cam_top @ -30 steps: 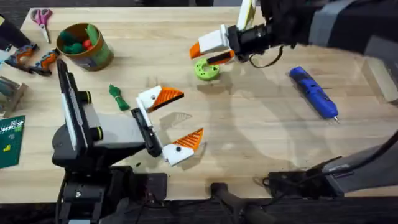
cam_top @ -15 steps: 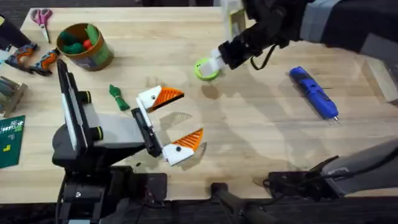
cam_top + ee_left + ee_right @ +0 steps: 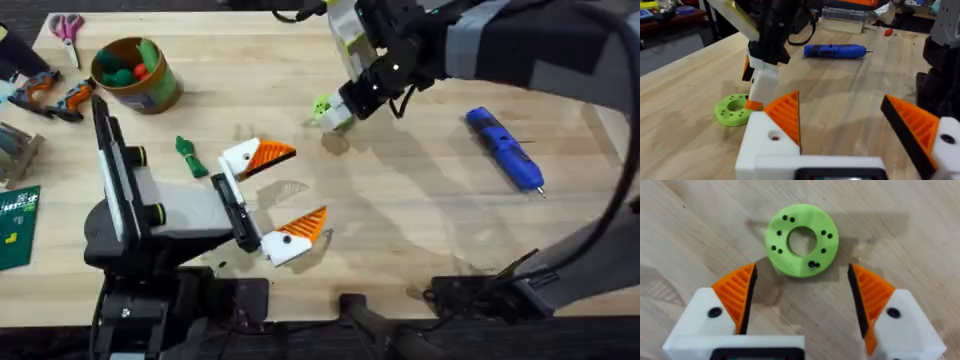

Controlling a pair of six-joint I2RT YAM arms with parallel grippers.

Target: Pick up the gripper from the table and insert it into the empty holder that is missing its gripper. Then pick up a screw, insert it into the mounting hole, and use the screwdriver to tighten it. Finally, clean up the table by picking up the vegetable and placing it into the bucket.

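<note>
My right gripper (image 3: pixel 335 112) hangs open, pointing down at a bright green ring-shaped disc (image 3: pixel 801 240) that lies just beyond its orange fingertips (image 3: pixel 740 287). From the left wrist, that gripper (image 3: pixel 760 87) stands right beside the disc (image 3: pixel 732 109). My left gripper (image 3: pixel 300 185) rests open low over the table, holding nothing. The blue screwdriver (image 3: pixel 505 148) lies at the right. The dark green vegetable (image 3: pixel 190 155) lies left of my left gripper, and the bucket (image 3: pixel 135 72) stands at the back left. The loose gripper and the empty holder are out of view. Dark specks in the disc's holes are too small to name.
Scissors (image 3: pixel 68 27) and orange-handled pliers (image 3: pixel 50 92) lie at the far left, with a green card (image 3: pixel 15 225) at the left edge. Green and red toys sit in the bucket. Bare wood stretches between my left gripper and the screwdriver.
My right arm has swung from lying level beside the green disc to pointing straight down over it. The left arm, screwdriver and vegetable have not moved.
</note>
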